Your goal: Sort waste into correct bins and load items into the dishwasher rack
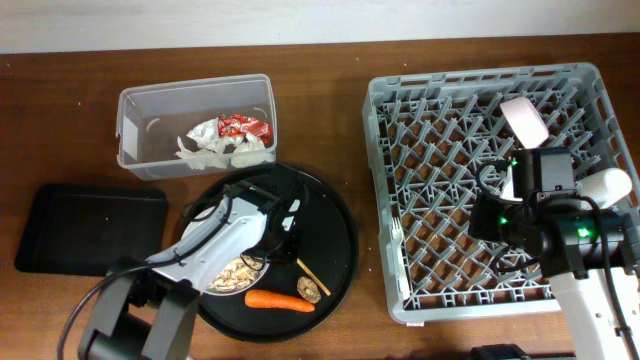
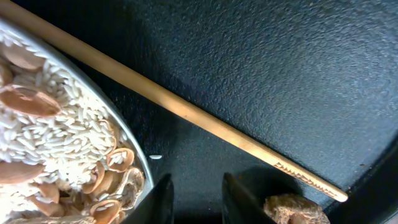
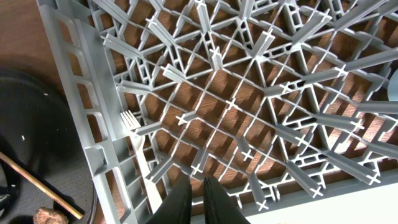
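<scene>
1. Overhead: the large square grey plastic dishwasher rack (image 1: 385, 200) stands at the right. It has a small pinkish-white bowl (image 1: 525, 120) in its far part and a white plastic fork (image 1: 397, 232) against its left wall. The clear plastic rectangular tub (image 1: 130, 125) holds crumpled white paper napkins (image 1: 205, 152) and a red shiny wrapper (image 1: 245, 127). The shallow black rectangular tray (image 1: 90, 228) lies left of the large round black tray (image 1: 335, 225). That round tray bears pale grainy food (image 1: 238, 273), an orange carrot (image 1: 280, 300) and a thin wooden stick (image 1: 313, 276).
2. Left wrist: the left gripper (image 2: 198, 202) has its fingers spread and empty, low over the round tray. It sits between the rim of the wide pale bowl (image 2: 121, 127) holding the food and a brown chunk (image 2: 295, 210). The stick lies flat just beyond.
3. Right wrist: the right gripper (image 3: 198, 202) has its fingers pressed nearly together with nothing between them. It hangs above the rack's grid floor near a corner, with the fork's tines at the side wall.
</scene>
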{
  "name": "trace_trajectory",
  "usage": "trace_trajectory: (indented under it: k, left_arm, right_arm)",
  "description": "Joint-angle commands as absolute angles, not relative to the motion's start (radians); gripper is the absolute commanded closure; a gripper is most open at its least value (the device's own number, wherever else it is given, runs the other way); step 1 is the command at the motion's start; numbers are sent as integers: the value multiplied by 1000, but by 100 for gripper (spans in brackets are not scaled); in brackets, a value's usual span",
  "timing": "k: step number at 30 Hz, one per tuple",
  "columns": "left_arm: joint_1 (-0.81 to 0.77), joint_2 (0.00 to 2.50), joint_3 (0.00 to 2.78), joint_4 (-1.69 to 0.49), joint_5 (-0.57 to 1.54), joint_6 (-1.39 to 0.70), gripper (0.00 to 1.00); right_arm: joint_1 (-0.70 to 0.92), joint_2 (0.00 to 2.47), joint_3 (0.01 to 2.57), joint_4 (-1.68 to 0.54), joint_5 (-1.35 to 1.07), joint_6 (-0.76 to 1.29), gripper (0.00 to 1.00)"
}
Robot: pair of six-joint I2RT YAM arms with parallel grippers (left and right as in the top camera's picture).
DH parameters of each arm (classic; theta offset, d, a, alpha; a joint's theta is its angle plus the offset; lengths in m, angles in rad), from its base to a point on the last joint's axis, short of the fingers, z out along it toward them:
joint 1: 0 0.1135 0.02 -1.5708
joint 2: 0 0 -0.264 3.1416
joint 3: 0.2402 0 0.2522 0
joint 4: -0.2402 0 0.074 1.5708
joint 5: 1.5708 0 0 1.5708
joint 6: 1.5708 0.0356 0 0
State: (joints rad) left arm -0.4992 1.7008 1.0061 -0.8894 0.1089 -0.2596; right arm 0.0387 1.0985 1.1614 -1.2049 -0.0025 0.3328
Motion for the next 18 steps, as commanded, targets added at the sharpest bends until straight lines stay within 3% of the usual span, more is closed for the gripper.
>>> trace_trajectory:
  k: [1, 9, 18]
  left_arm:
    - [-501, 1715, 1014, -894, 123, -256, 81]
    - [-501, 1694, 1126, -1015, -1, -256, 78]
    - [-501, 1694, 950, -868, 65, -256, 69]
  right_arm:
    - [31, 1095, 1177, -1209, -12, 326, 88]
    - [31, 1095, 1177, -1213, -12, 326, 88]
    - [31, 1095, 1177, -1212, -12, 327, 88]
